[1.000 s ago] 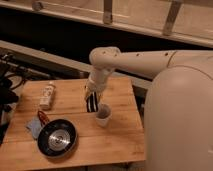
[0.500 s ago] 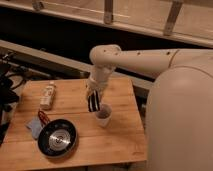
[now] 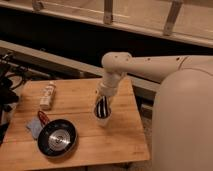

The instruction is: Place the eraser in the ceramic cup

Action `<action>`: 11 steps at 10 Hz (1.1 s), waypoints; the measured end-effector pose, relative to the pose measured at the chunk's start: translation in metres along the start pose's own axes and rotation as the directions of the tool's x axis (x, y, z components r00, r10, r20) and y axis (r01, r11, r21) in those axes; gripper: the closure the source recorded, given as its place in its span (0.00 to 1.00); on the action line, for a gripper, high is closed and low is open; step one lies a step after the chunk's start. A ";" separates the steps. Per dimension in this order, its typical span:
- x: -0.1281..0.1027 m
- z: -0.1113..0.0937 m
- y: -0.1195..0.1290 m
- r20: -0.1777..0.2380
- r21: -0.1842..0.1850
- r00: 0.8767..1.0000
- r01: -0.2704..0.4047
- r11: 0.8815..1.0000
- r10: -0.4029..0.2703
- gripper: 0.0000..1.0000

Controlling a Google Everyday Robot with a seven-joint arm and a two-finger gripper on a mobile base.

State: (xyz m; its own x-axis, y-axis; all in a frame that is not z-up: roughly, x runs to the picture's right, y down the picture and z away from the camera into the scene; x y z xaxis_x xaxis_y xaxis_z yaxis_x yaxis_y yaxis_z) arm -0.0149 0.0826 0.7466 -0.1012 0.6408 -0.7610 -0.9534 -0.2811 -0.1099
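Note:
The white ceramic cup (image 3: 102, 120) stands upright near the middle right of the wooden table (image 3: 125, 142). My gripper (image 3: 102, 107) hangs from the white arm (image 3: 130, 65), points down and sits right over the cup's mouth, hiding part of its rim and inside. I cannot make out the eraser; it may be hidden in the gripper or in the cup.
A white bottle (image 3: 48, 95) lies at the table's back left. A black round bowl (image 3: 57, 141) sits front left, with a blue packet (image 3: 34, 127) and a red object (image 3: 42, 117) beside it. Dark equipment (image 3: 6, 95) stands left of the table.
The gripper has moved a little to the right and down, from beside the cup to directly over its mouth. The cup and the other objects have not moved.

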 end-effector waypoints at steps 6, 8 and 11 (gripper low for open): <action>0.014 0.007 -0.011 -0.013 -0.018 1.000 -0.029 0.999 0.029 0.30; 0.019 0.007 -0.014 -0.004 -0.033 0.999 -0.034 0.999 0.034 0.20; 0.020 0.000 -0.005 0.040 -0.051 0.999 0.027 0.998 -0.025 0.30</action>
State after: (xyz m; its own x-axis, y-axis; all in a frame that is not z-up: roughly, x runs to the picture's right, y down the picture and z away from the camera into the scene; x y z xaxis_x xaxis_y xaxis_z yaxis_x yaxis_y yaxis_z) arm -0.0127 0.0971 0.7317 -0.0883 0.6758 -0.7318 -0.9401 -0.2993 -0.1630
